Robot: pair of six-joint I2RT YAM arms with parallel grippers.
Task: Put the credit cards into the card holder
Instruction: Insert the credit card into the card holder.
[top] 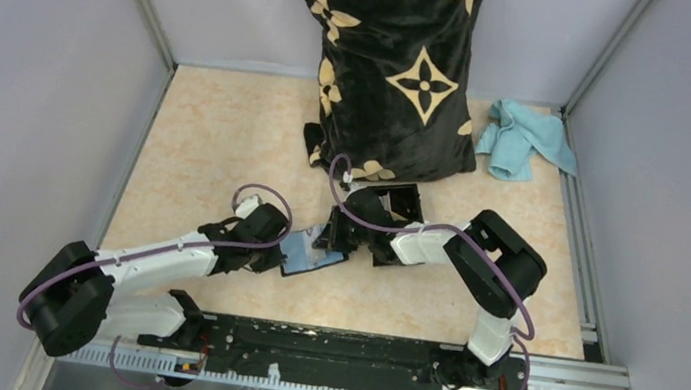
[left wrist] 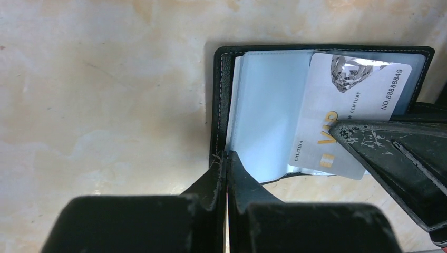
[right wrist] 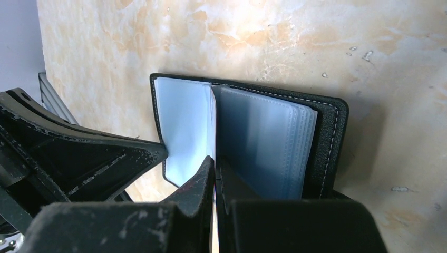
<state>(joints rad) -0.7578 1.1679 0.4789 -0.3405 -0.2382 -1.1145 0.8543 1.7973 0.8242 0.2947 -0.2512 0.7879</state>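
Note:
The black card holder [top: 310, 256] lies open on the table between both grippers, its clear sleeves showing in the left wrist view [left wrist: 220, 95] and the right wrist view [right wrist: 329, 142]. A white card [left wrist: 342, 105] printed "VIP" sits slanted, partly inside a sleeve. My left gripper [top: 279, 257] is shut on the holder's left edge [left wrist: 226, 154]. My right gripper [top: 341, 241] is shut on the card's near edge, seen edge-on [right wrist: 215, 161]. One of its fingers [left wrist: 390, 153] covers the middle of that edge. No orange-gold cards are in view.
A rigid black box with slots [top: 398, 207] stands just behind the right gripper. A black cloth with gold flowers [top: 399, 61] hangs at the back centre, and a teal cloth [top: 528, 138] lies at the back right. Grey walls close in both sides.

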